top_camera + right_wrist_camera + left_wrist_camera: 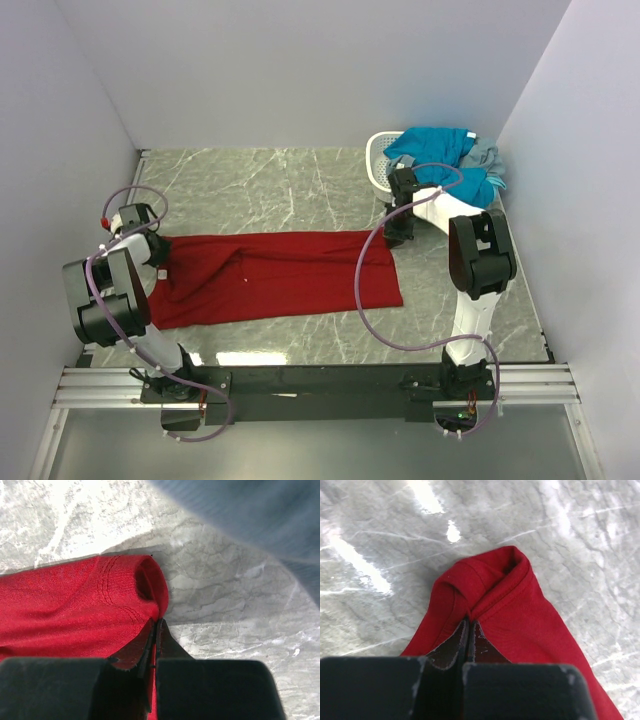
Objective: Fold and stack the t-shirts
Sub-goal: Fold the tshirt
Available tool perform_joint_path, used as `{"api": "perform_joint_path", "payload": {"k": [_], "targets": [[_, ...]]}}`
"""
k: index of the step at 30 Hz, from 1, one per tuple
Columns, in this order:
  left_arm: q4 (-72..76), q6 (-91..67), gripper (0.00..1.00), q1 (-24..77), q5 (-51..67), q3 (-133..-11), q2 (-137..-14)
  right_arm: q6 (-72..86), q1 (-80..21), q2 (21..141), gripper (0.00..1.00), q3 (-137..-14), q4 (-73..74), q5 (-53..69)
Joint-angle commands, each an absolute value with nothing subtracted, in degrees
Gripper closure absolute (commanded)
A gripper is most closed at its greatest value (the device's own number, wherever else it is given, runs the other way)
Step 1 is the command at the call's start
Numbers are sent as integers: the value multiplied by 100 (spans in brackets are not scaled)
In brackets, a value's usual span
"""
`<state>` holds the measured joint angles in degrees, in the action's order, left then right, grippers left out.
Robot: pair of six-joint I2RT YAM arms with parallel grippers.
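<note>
The dark red t-shirt [270, 275] lies spread in a long band across the marble table. My left gripper [152, 243] is shut on the shirt's far left corner, a bunched hem [485, 585] held between the jaws. My right gripper [396, 237] is shut on the far right corner, pinching a rolled hem [145, 587]. A teal-blue t-shirt [435, 150] and a grey t-shirt [487, 158] are heaped on the white basket at the back right.
The white perforated basket [378, 165] stands at the back right under the heap of shirts. Grey walls enclose the table on three sides. A blurred grey cloth [250, 515] hangs in the upper right of the right wrist view.
</note>
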<state>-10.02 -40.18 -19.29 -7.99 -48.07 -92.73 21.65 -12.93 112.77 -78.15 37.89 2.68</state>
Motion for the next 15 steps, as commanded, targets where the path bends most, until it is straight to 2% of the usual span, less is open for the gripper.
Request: {"api": "perform_joint_path", "payload": {"k": [1,10,11,12,13,14,15], "targets": [[-765,-3867,100,-1960,-580,-5141,-9290,2109,-1169,11250,100,-8024,4043,-18],[-896,-3771,99,-1872,-290,-6169,-9984,2066,-1169,11347,100,-8499,4227,131],[-1044,-3744,93,-1881,-307,-6361,-10045,2065,-1178,11347,99,-8551,4262,141],[-1133,-3744,74,-1846,-360,-6433,-10081,2057,-1178,11329,95,-8560,4271,158],[-1203,-3744,64,-1846,-500,-6521,-10072,2057,-1178,11303,89,-8543,4280,184],[-1326,-3753,51,-1846,-579,-6539,-10037,2048,-1169,11259,76,-8526,4272,202],[-1371,-3753,46,-1846,-632,-6539,-9941,2030,-1169,11163,70,-8491,4254,228]]}}
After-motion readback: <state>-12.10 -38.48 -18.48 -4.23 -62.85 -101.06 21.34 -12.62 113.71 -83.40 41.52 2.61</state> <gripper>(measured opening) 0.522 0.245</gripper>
